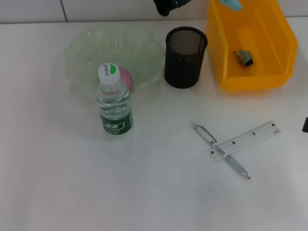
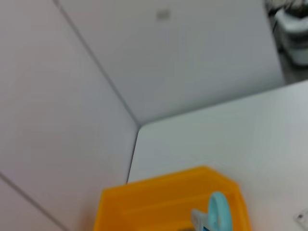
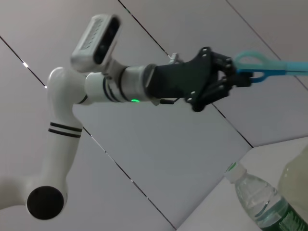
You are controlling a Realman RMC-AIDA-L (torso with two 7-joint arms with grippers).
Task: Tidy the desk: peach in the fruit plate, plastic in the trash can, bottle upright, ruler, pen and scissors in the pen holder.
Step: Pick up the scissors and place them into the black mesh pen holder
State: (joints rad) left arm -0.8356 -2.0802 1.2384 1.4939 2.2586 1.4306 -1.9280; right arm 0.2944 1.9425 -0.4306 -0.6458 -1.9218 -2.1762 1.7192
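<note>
Right wrist view gives the clearest look at the left gripper (image 3: 230,78): fingers clamped on the light-blue handle end of the scissors (image 3: 276,67), blades sticking out away from the wrist, roughly level. It's a carry hold, not a drop pose. To go into the pen holder (image 1: 186,57) the scissors prob. need tipping blades-down first.

Head view catches only the lower bit of that gripper at the frame's top edge. The pen holder sits below it and a little nearer the robot; the yellow trash can (image 1: 284,33) is beside the holder, under the scissors' far end. The height looks chosen to clear both rims, but the tool overhangs the can, not the holder, so a release now would likely land it in the wrong container.

Rest of the desk, relative to the left gripper:
- plastic (image 1: 244,57): down in the trash can, i.e. done.
- peach (image 1: 126,78): in the fruit plate (image 1: 82,53), below and to the robot's left.
- bottle (image 1: 115,103): upright, just in front of the plate, closer to the robot.
- pen (image 1: 236,167) & ruler (image 1: 252,137): crossed on the table (image 1: 144,192), ruler over pen, well below and toward the robot's right. Both not yet stowed.

Right gripper (image 1: 305,124): prob. the dark sliver at the head view's right edge, beyond the ruler. Can't tell its finger state.
</note>
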